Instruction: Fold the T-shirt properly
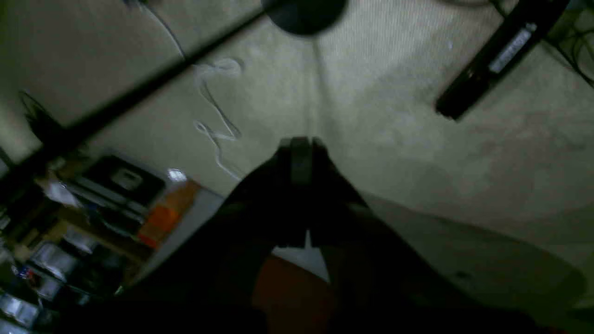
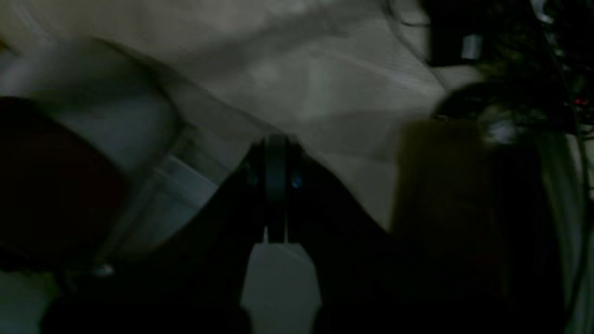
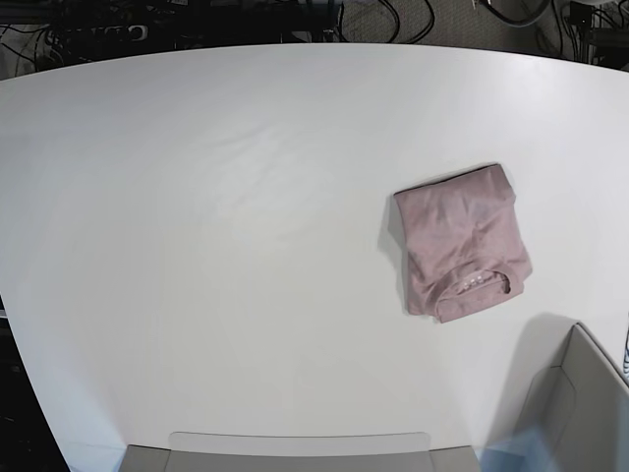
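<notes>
The dusty-pink T-shirt (image 3: pixel 460 241) lies folded into a small rectangle on the right part of the white table (image 3: pixel 197 246), with its ribbed collar (image 3: pixel 479 284) at the near edge. Neither arm shows in the base view. My left gripper (image 1: pixel 300 148) appears only in the dark, blurred left wrist view, its jaws together and nothing between them, over pale floor. My right gripper (image 2: pixel 277 148) appears in the dark right wrist view, its jaws also together and empty. The T-shirt shows in neither wrist view.
A grey box (image 3: pixel 580 413) stands at the table's near right corner and a grey tray edge (image 3: pixel 295 450) runs along the near side. Cables (image 3: pixel 393 15) lie behind the far edge. The left wrist view shows a cluttered shelf (image 1: pixel 93 218) and a black bar (image 1: pixel 496 55).
</notes>
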You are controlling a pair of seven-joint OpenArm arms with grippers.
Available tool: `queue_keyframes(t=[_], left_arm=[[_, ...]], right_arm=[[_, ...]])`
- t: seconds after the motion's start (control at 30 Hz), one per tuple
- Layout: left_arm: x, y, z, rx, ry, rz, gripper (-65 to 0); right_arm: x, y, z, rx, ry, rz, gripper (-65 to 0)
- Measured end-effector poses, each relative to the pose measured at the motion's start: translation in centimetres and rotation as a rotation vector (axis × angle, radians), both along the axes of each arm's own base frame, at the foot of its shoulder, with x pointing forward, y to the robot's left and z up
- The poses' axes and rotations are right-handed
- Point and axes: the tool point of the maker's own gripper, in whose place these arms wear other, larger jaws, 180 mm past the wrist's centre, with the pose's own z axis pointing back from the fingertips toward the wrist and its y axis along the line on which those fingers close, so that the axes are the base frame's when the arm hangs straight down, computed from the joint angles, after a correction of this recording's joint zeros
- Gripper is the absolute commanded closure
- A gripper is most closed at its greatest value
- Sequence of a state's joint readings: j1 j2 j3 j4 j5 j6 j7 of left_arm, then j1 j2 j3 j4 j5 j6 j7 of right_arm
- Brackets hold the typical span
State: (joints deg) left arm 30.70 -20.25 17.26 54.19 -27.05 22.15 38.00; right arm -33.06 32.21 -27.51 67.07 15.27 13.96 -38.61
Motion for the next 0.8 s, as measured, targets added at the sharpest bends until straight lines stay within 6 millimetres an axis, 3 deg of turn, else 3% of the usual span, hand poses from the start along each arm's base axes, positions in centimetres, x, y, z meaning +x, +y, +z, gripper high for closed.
queue_keyframes(t=[0.1,0.17,0.33,0.57,0.8], left_arm=[[0.5,-0.2,-1.3,0.020,-0.006,0.011,0.0],[1.1,0.8,-2.0,0.058,-0.037,-0.009,0.0],[0.0,3.1,-2.7,0.151,-0.028,-0.038,0.0],[1.1,2.7,-3.7,0.167,-0.064,-0.063,0.0],[1.3,3.1,-3.6,0.176,-0.066,-0.065,0.0]], right_arm=[[-0.4,1.1,-1.1,0.042,0.013,0.048,0.0],[-0.6,1.3,-1.9,0.053,0.021,0.054,0.0],[0.6,-1.2,-4.7,-0.010,0.002,0.065,0.0],[1.6,-0.2,-6.9,0.049,-0.071,0.053,0.0],[-1.2,-3.9,-7.1,0.020,-0.034,0.164,0.0]])
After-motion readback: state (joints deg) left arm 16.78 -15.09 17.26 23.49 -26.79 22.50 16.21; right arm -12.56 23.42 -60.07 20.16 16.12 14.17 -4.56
